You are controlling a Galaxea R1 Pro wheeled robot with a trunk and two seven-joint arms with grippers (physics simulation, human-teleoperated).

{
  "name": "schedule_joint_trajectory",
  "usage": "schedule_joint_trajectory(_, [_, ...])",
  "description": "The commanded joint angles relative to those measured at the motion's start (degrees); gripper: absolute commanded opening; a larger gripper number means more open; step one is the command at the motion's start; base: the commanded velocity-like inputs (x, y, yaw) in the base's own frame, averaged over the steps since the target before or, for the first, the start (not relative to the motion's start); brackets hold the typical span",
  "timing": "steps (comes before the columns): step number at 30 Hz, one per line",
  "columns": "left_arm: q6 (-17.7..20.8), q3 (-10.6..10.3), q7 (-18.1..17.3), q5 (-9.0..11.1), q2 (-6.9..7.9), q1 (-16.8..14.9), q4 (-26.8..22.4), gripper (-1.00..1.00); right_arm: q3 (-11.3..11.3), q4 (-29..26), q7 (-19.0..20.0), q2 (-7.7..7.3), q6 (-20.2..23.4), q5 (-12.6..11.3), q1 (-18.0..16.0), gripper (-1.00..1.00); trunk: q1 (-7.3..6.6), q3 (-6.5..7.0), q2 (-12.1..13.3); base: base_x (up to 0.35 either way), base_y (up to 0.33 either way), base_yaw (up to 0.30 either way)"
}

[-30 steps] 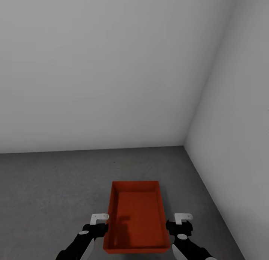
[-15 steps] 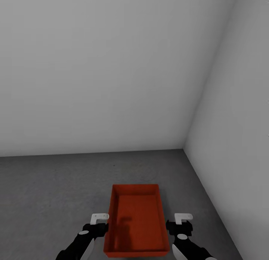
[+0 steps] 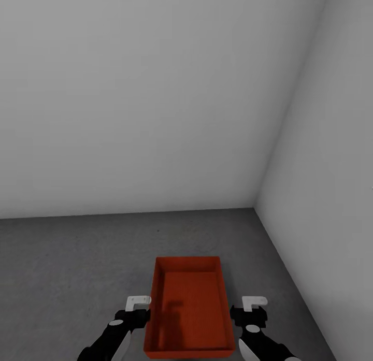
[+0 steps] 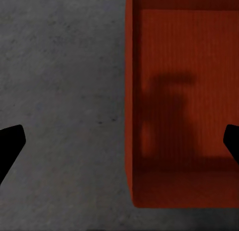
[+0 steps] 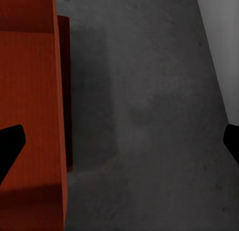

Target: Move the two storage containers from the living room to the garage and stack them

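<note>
One orange-red storage container (image 3: pixel 189 309) lies flat and open side up on a second red container on the dark grey floor (image 3: pixel 77 268) of the garage, near the corner of two white walls. My left gripper (image 3: pixel 139 313) hovers at its left long wall and my right gripper (image 3: pixel 248 313) at its right long wall. In the left wrist view the container (image 4: pixel 184 91) lies below the open left gripper (image 4: pixel 122 141), whose fingers stand wide apart astride the wall. In the right wrist view the container (image 5: pixel 30 101) lies under one fingertip of the open right gripper (image 5: pixel 119 141). Neither gripper holds anything.
A plain white wall (image 3: pixel 145 102) closes the space ahead, and a second white wall (image 3: pixel 331 205) runs close along the right of the container. Bare concrete stretches to the left (image 3: pixel 52 299) and ahead of the container.
The container has not moved, though its near edge is now lower in the head view than a second ago. The view itself shifted slightly. Both grippers stay where they were.
</note>
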Motion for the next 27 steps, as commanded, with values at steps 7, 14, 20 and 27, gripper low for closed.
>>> schedule_joint_trajectory(7, [0.6, -0.2, 0.1, 0.1, -0.09, 0.0, -0.1, 1.00, 0.4, 0.0, -0.2, -0.08, -0.3, -0.6, -0.1, 1.00, 0.00, -0.05, 0.0, 0.000, 0.000, 0.000])
schedule_joint_trajectory(14, [0.5, -0.1, 0.2, 0.1, -0.12, 0.0, -0.1, 1.00, 0.4, 0.0, -0.2, -0.09, -0.3, -0.6, -0.1, 1.00, 0.00, -0.05, 0.0, 0.000, 0.000, 0.000])
schedule_joint_trajectory(20, [0.5, -0.1, 0.2, 0.1, -0.13, 0.0, -0.1, 1.00, 0.4, 0.0, -0.2, -0.09, -0.3, -0.6, -0.1, 1.00, 1.10, -0.95, -2.0, 0.000, 0.000, 0.000])
schedule_joint_trajectory(27, [0.5, -0.1, 0.2, 0.1, -0.11, 0.0, -0.1, 1.00, 0.4, 0.0, -0.2, -0.09, -0.3, -0.6, -0.1, 1.00, 2.64, -2.21, -4.8, 0.000, 0.000, 0.000])
